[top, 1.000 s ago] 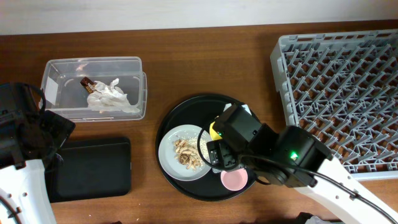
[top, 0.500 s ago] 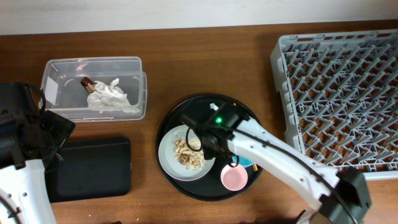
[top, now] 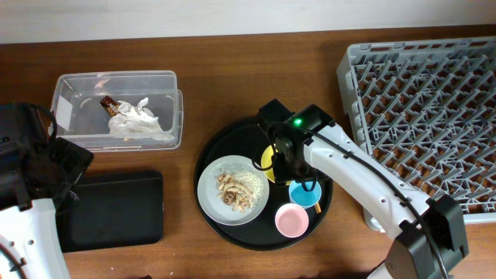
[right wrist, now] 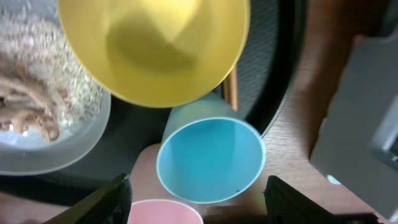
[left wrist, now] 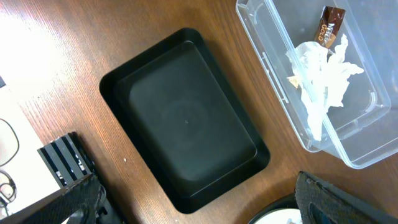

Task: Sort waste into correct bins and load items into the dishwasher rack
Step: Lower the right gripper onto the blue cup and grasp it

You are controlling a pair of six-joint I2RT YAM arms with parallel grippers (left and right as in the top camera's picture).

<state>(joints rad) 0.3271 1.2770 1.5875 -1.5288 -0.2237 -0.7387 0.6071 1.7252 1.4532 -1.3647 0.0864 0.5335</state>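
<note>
As my right gripper [right wrist: 196, 186] hangs with jaws apart and empty above the blue cup [right wrist: 211, 158] on the round tray [top: 232, 138], I judge cup loading is starting: next, lower and close on it.

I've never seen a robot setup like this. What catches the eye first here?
The large grey rack fills the right side of the table. In the middle a round black tray carries bright colours: a yellow bowl, a blue cup, a pink cup and a plate of food scraps. At left, a clear tub holds crumpled white paper.
</note>
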